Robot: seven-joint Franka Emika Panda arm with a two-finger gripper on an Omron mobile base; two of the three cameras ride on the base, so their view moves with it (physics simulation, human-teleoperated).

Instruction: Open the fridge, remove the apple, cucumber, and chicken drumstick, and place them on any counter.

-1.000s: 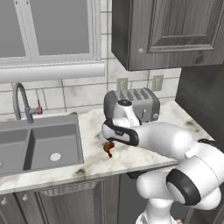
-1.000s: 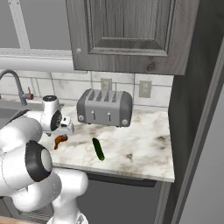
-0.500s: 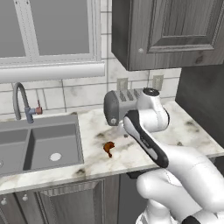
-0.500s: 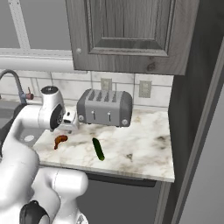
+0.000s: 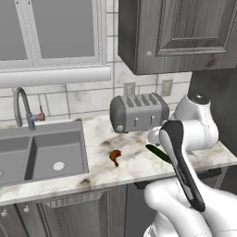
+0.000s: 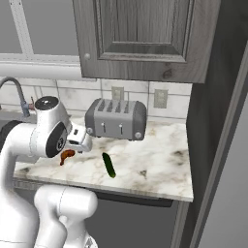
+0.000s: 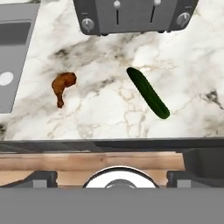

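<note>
The white arm [image 5: 185, 152] is raised and folded, its fingers [image 6: 81, 140] spread wide, holding nothing

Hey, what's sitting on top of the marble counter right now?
On the counter lie the chicken drumstick near the sink and the cucumber, with a grey toaster behind them. In the left base view, the arm covers the counter's right part.

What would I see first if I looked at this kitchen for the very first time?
Probably the big white robot arm bending up in front of the marble counter. Then the food lying on that counter: a dark green cucumber and, apart from it toward the sink, a brown chicken drumstick. A grey toaster stands behind them against the tiled wall.
</note>
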